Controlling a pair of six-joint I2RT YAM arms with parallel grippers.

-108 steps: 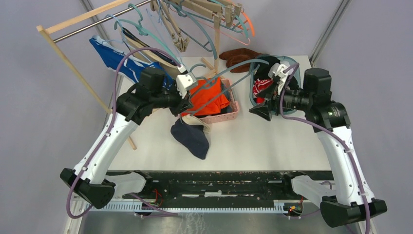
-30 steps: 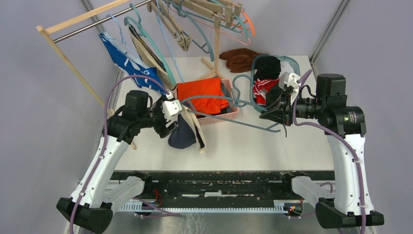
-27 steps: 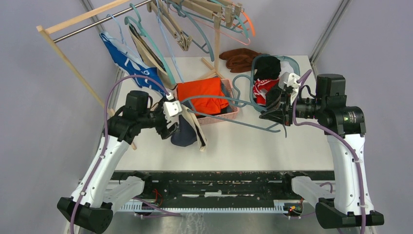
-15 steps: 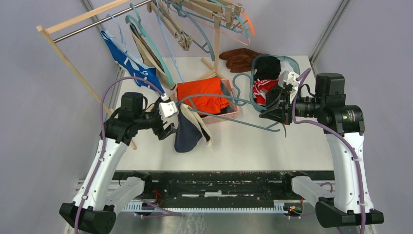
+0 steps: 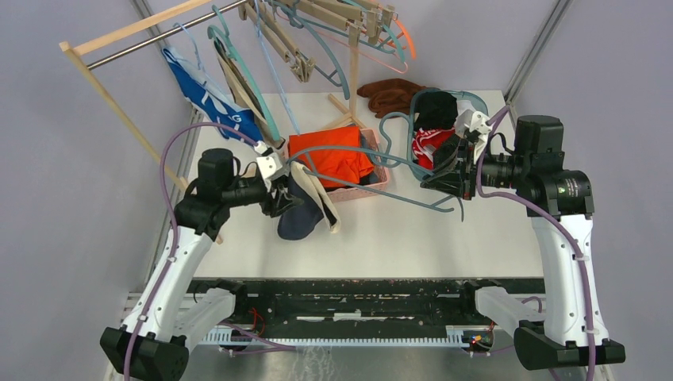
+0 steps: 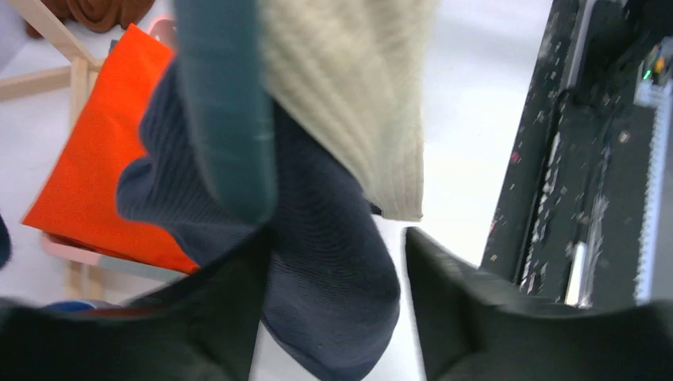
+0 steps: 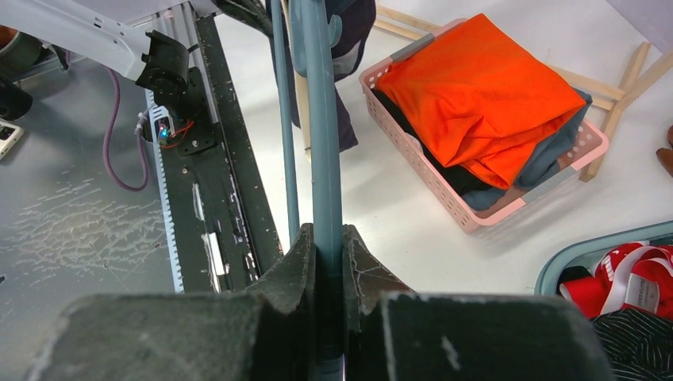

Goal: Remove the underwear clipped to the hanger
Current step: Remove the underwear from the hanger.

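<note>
right wrist view: right fingers (image 7: 301, 266) pinch the teal hanger (image 7: 325, 159) bar. left wrist view: left fingers (image 6: 230, 317) are spread, with the navy underwear (image 6: 333, 302) hanging between them and the beige underwear (image 6: 349, 103) beside it. both hang on that hanger above the white surface (image 5: 413, 238), near the pink basket (image 7: 421, 178).

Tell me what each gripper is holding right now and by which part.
The right gripper clamps the teal hanger by its long bar. The left gripper is open around the navy underwear, not clamping it.
</note>
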